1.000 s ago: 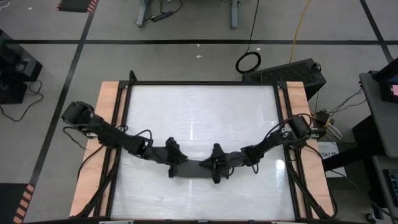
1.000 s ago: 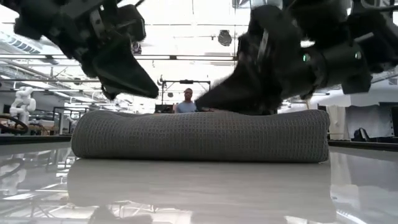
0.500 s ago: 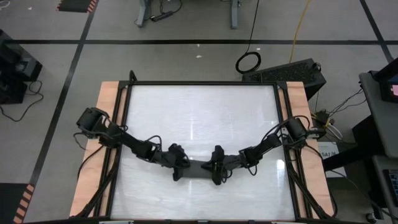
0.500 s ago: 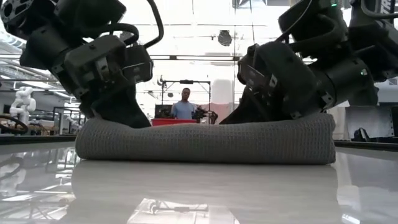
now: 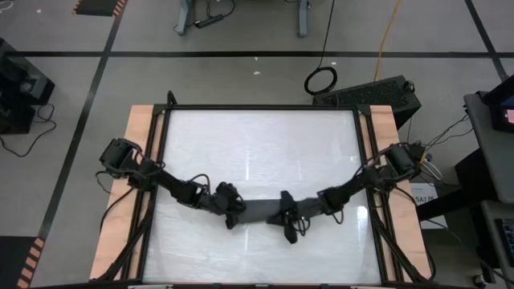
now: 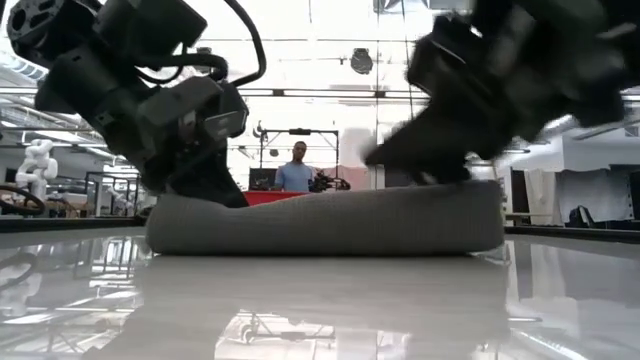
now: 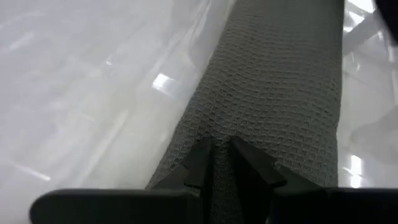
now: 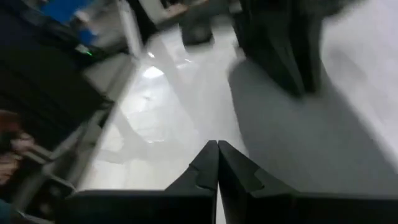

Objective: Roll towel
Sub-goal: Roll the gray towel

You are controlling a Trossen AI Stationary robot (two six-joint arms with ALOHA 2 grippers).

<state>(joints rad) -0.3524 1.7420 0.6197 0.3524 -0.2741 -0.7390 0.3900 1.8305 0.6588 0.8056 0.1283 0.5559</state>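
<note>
The towel (image 5: pixel 257 212) is a dark grey waffle cloth rolled into a short roll. It lies on its side across the near middle of the table (image 5: pixel 257 144). My left gripper (image 5: pixel 230 215) is on the roll's left end (image 6: pixel 175 215), its fingers nearly together. My right gripper (image 5: pixel 289 229) is shut and stands at the roll's right part, toward the near side. In the low view it is a blur just over the roll's top (image 6: pixel 385 155). The right wrist view shows the towel (image 8: pixel 311 143) beside the shut fingers (image 8: pixel 217 149). My left gripper presses on the top of the roll near its left end (image 7: pixel 217 127). Its fingers (image 7: pixel 202 155) slant down from the table's left and lie along the roll. The roll rests on the table and is dented in under them (image 6: pixel 185 205). My right gripper is blurred over the roll's right part. I cannot tell whether it touches.
Wooden side boards (image 5: pixel 140 160) and a black frame (image 5: pixel 261 107) border the glossy white table. There is free room on the far half. A person (image 6: pixel 297 170) stands in the room far behind the table.
My left gripper has come down onto the roll's left end, rolling a little as it sank, and dented the end in. My right gripper pressed on the roll's right part, then drew back toward the near right. The roll now looks shorter in the low view.
</note>
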